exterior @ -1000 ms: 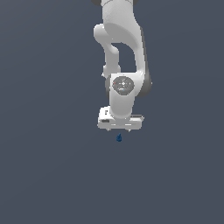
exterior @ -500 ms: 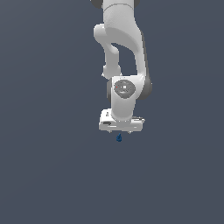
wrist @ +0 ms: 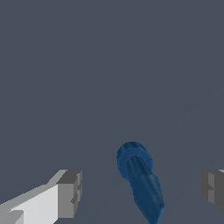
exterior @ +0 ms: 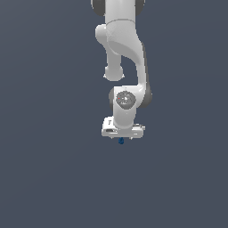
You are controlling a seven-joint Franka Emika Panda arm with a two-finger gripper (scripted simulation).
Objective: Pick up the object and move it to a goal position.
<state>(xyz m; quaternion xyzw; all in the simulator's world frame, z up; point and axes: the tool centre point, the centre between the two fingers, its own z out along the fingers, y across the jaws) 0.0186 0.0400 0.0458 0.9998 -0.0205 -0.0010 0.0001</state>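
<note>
Lower than a second ago, my white arm has come down so its hand now sits almost on top of the small dark blue object, where earlier a sliver of grey showed between them.

From the wrist camera I see the two grey-tipped fingers [wrist: 70, 194] spread wide apart, one on each side, with the gripper [wrist: 142, 192] released and holding nothing. Neither finger touches the object; there is clear grey surface between each pad and it.

Between those fingers lies the small dark blue object [wrist: 140, 179]. Up close it reads as a short rounded body with a ring-like collar at one end and a tapering, pointed end at the other, lying on its side. Its pointed end runs out of the wrist picture's edge, so I cannot see its tip.

In the exterior view the same object [exterior: 121, 141] is only a tiny blue speck just under the white hand of the gripper [exterior: 121, 138], resting on the plain dark grey floor [exterior: 49, 178]. Above it the white jointed robot arm [exterior: 125, 53] rises out of the picture's upper edge.
</note>
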